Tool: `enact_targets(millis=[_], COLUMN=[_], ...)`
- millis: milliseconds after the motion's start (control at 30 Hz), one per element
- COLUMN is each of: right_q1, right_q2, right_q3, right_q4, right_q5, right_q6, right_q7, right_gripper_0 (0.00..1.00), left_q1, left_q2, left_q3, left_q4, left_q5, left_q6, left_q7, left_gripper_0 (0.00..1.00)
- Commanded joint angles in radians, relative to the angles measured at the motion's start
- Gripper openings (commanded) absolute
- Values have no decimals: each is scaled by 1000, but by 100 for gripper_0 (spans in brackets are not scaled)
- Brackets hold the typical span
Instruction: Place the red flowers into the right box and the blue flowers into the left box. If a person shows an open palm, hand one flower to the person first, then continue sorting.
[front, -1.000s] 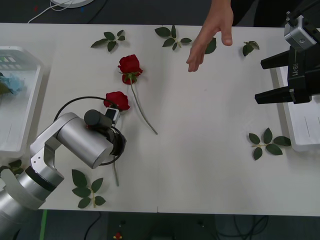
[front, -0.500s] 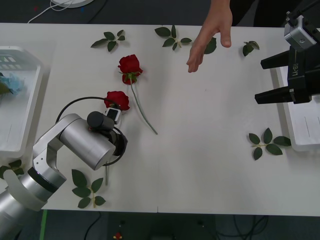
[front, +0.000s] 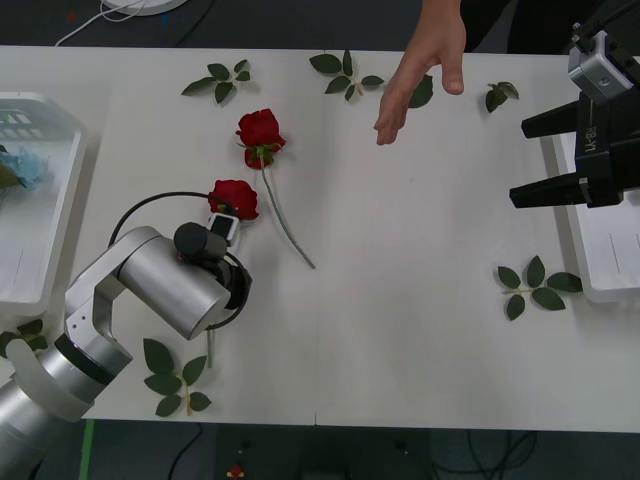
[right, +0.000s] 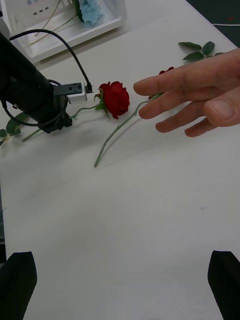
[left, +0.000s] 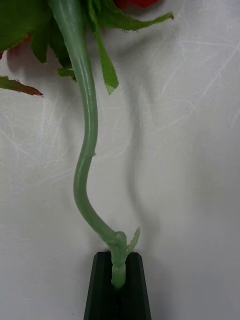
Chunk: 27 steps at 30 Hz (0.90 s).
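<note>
My left gripper (left: 118, 260) is shut on the thin green stem (left: 85, 150) of a red flower (front: 233, 198), well below the bloom, low over the table at the left. A second red flower (front: 260, 130) lies beyond it, its stem running toward the middle. A person's open palm (front: 420, 65) reaches in over the far edge. My right gripper (front: 517, 163) hangs open by the right box (front: 600, 270), holding nothing. The left box (front: 40, 220) holds a blue flower (front: 20, 168).
Loose green leaf sprigs lie at the far edge (front: 222, 78) (front: 345, 72), near the right box (front: 535, 283) and by the front edge (front: 175, 375). My left arm's silver forearm (front: 160, 280) covers the table's near left. White cable lies beyond the far edge.
My left arm has shifted slightly with the rose stem in its grip, and the stem's free lower end has swung to the left. The hand and right arm have stayed put.
</note>
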Motion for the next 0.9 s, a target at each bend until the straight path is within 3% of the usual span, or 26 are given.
enact_targets(millis=[33,267,600,900], right_q1=[2,2,2,2], right_q2=[-41,-41,-41,-41], right_q3=[-5,-5,-5,-5], right_q4=[-12,-12,-12,-12], right_q5=[-10,-10,-10,-10], right_q6=[-9,-9,-9,-9], right_q7=[28,28,28,28], right_gripper_0=[100,100,100,100], left_q1=[-6,-37,-84,-229], left_q2=[-4,-6,-7,-7], left_q3=[65,128,232,421], left_q4=[-64,-168,-277,-354], left_q5=[4,34,149,321], left_q6=[102,259,372,538], left_q7=[-16,-21,-29,-45], left_gripper_0=[0,0,0,0])
